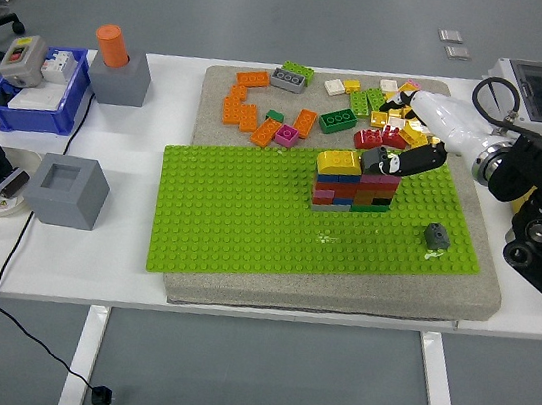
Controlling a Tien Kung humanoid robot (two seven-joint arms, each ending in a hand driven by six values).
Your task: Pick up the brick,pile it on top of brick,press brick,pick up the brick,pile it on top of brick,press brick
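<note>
The stack of bricks (355,183) stands on the green baseplate (238,223), toward its far right part, several layers of red, blue, brown and green with a yellow brick (339,160) capping its left end. The right hand (403,161) is at the stack's upper right corner, its dark fingers (423,159) spread wide apart, one tip on or just above a small dark piece (374,160) that sits beside the yellow brick, the other well away from it, over the loose bricks behind; they do not pinch that piece, so the hand is not gripping. It looks to me like the pressing step, or the moment just after it. The stack's long axis runs left to right across the plate, and the hand comes at it from the right and slightly from the far side, so any push goes down onto the right half of the top row. The loose bricks (383,107) for the next pick lie just behind the hand on the grey mat (214,105), yellow, green, white and red ones, with an orange cluster (248,110) further left. Those near ones sit close to the wrist, so the right hand is plainly the one to take them; the left arm is nowhere to be seen. A small grey piece (436,235) lies alone on the baseplate, right of and nearer than the stack, well apart from it.
</note>
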